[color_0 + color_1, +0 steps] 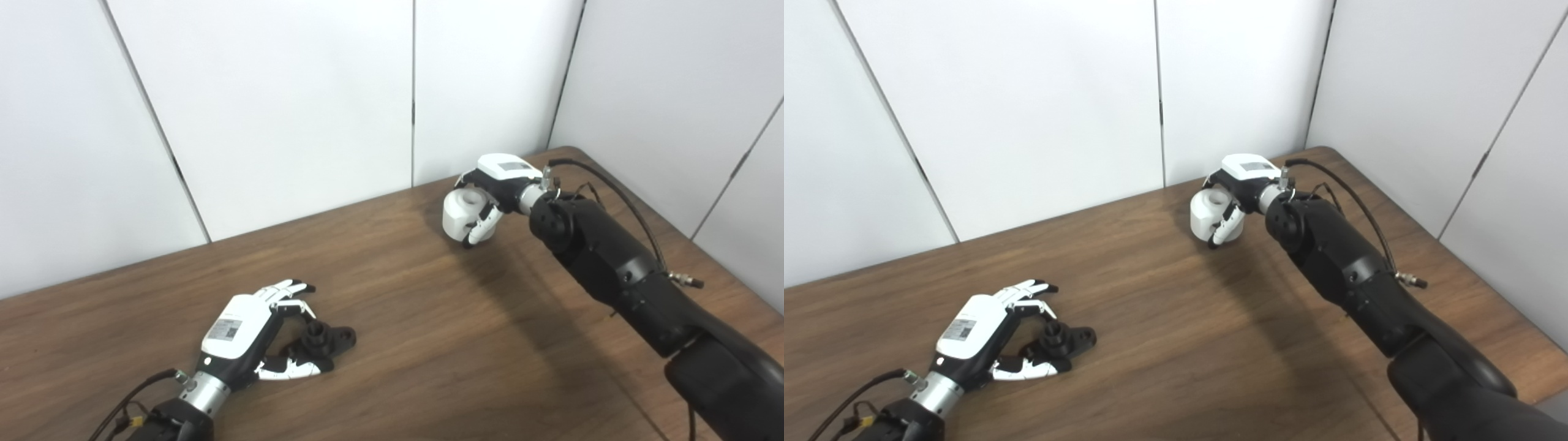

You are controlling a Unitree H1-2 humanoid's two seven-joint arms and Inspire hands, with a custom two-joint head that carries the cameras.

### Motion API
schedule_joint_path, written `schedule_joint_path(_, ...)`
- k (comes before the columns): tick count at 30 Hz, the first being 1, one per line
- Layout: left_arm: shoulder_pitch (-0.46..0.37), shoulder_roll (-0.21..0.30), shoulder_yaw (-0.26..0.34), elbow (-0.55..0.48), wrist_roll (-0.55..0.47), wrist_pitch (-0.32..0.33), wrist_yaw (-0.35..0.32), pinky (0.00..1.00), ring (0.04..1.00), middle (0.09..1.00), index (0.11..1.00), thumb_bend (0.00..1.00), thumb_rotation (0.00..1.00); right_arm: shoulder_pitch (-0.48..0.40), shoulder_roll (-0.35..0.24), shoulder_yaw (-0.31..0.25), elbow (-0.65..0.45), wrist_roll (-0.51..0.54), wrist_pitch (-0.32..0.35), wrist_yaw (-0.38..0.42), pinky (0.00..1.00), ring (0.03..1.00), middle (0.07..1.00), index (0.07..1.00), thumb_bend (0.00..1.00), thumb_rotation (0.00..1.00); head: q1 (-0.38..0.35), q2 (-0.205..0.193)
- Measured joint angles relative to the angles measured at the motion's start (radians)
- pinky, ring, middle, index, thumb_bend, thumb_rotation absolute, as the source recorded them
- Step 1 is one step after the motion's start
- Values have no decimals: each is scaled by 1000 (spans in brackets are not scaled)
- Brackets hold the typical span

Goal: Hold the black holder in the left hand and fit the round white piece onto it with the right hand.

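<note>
At lower left the left hand (pixel 245 334) lies spread around the black holder (pixel 321 340) on the surface (pixel 429 343), not yet clenched, so it may skid away, while the right hand (pixel 490 196), upper right, grips the round white piece (pixel 460 211) loosely enough to tilt

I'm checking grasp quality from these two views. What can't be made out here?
- Left robot hand: whether it grips or only touches the black plastic holder; its fingers hide the holder's near side in both views.
- Round white plastic piece: the right robot hand covers its far side and underside.
- Holder's detail: too small.
</note>
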Motion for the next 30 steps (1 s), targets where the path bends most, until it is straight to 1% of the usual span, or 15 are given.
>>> schedule_joint_path(3,0,1,0,0,0,0,1,825,876,838,483,521,81,0,0,0,-1,0,1,5,713,831,865,682,910,262,0,2)
schedule_joint_path(4,0,2,1,0,0,0,1,826,878,839,483,521,81,0,0,0,-2,0,3,10,728,832,861,655,903,259,0,2)
schedule_joint_path(7,1,3,1,0,0,0,1,827,880,838,483,522,79,0,-1,-1,-7,0,11,14,726,824,843,600,876,238,0,3)
schedule_joint_path(10,1,3,2,0,0,0,1,822,878,837,483,522,79,2,0,-8,-9,1,9,10,730,819,825,563,850,216,0,5)
schedule_joint_path(11,1,3,2,0,0,0,1,820,878,837,483,522,79,2,0,-11,-9,1,9,8,749,826,822,519,658,177,0,5)
schedule_joint_path(12,1,3,2,0,0,0,1,821,879,838,483,522,80,3,-1,-13,-10,1,8,6,755,831,822,505,593,164,0,5)
schedule_joint_path(14,1,4,2,0,0,0,1,822,879,838,483,521,81,5,-1,-18,-13,1,7,5,777,840,820,493,539,154,0,5)
schedule_joint_path(17,1,4,2,0,0,0,2,816,875,836,483,521,81,6,-1,-26,-14,6,1,-11,756,827,802,488,526,147,0,8)
schedule_joint_path(22,0,5,0,4,0,-1,7,816,876,836,483,520,82,7,-1,-33,-9,2,-24,-83,728,780,762,484,524,139,0,12)
schedule_joint_path(25,0,6,0,3,0,-1,7,822,877,838,483,520,82,10,-1,-33,0,1,-44,-119,691,758,746,483,525,137,8,14)
schedule_joint_path(30,4,8,4,-5,0,0,1,828,881,839,484,521,82,19,-2,-33,1,1,-71,-155,687,751,740,483,525,137,9,15)
